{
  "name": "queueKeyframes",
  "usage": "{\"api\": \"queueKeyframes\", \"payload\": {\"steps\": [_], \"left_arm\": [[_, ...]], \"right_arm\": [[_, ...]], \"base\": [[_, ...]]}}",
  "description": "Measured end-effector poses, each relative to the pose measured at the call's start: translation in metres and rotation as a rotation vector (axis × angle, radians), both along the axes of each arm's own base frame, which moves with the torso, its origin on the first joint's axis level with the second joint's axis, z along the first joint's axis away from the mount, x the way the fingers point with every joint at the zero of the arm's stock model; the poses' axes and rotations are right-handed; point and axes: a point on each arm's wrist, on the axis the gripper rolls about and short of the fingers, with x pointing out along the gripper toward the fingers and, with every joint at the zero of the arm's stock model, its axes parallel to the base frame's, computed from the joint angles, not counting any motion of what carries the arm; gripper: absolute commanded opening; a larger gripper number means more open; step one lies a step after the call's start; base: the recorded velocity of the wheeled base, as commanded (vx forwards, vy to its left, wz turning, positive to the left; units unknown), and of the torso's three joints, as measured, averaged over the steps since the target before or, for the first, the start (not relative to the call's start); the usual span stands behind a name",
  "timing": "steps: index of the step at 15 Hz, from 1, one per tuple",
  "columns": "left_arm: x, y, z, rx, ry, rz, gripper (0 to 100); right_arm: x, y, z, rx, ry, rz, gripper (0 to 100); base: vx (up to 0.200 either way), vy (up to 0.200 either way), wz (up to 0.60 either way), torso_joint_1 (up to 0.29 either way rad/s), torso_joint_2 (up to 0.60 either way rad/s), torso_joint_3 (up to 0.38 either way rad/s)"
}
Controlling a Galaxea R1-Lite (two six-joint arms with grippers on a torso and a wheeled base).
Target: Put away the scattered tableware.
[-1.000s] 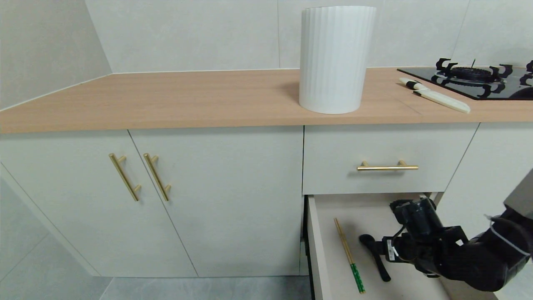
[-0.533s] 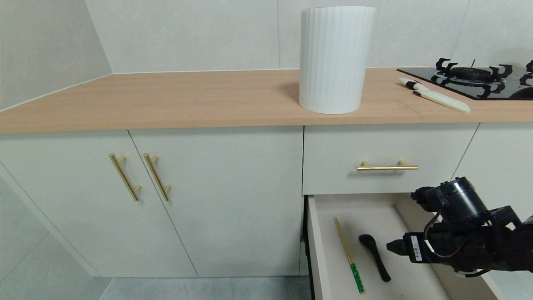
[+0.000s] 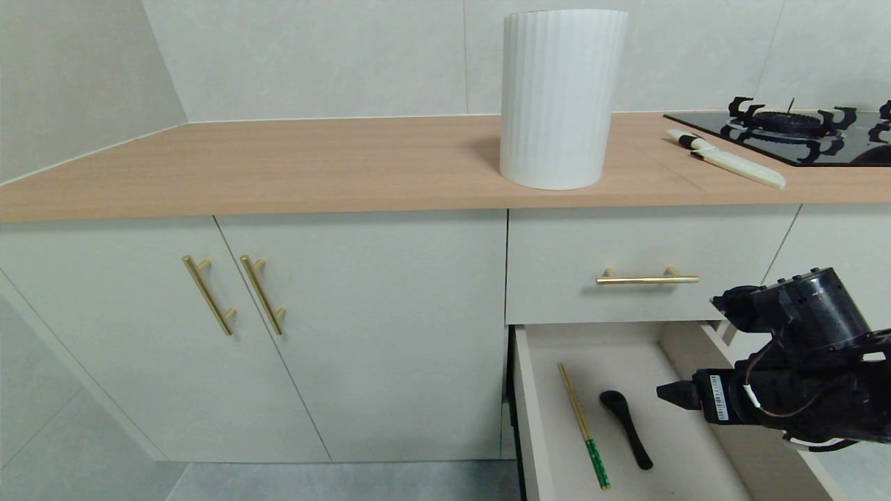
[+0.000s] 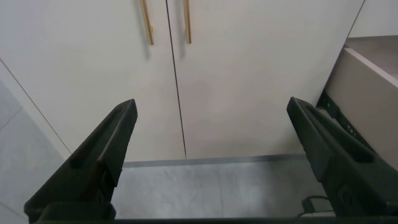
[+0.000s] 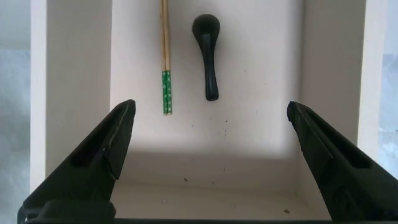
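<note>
Front of the drawer (image 3: 523,410) is cut off. The chopsticks (image 3: 583,426) and spoon (image 3: 626,428) run front-to-back, bowl end inward. The right hand (image 5: 209,111) is spread apart.

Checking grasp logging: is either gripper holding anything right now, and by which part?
Nothing held. Right gripper is open above the open drawer; the black spoon and chopsticks lie loose on its floor. Left gripper is open too, empty.

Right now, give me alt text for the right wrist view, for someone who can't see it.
An open drawer holds a black spoon and green-tipped chopsticks, lying side by side but apart. The right gripper hangs above them, fingers open and empty.
</note>
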Motion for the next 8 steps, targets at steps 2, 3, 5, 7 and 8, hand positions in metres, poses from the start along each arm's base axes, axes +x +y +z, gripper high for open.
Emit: {"api": "queueKeyframes", "payload": {"steps": [2, 3, 5, 7, 8], "left_arm": [[0.0, 0.0, 0.0002, 0.0, -0.002, 0.001, 100], [0.0, 0.0, 0.0002, 0.0, -0.001, 0.0, 100], [0.0, 0.0, 0.0001, -0.001, -0.001, 0.0, 100], [0.0, 0.0, 0.0001, 0.0, -0.001, 0.001, 100], [0.0, 0.0, 0.0001, 0.0, -0.001, 0.001, 100]], "right_arm": [[-0.0016, 0.0006, 0.0007, 0.001, -0.002, 0.005, 100], [-0.0021, 0.0006, 0.0012, 0.002, -0.004, 0.006, 100], [-0.0024, 0.0006, 0.0017, 0.001, -0.007, 0.007, 100], [-0.0027, 0.0006, 0.0017, 0.0, -0.007, 0.007, 100], [-0.0028, 0.0005, 0.0017, -0.004, -0.008, 0.006, 100]], "base": [[-0.2, 0.0, 0.0, 0.0, 0.0, 0.002], [-0.2, 0.0, 0.0, 0.002, 0.0, 0.007], [-0.2, 0.0, 0.0, 0.0, 0.01, 0.007], [-0.1, 0.0, 0.0, -0.004, 0.0, -0.001], [0.0, 0.0, 0.0, 0.0, 0.0, 0.0]]}}
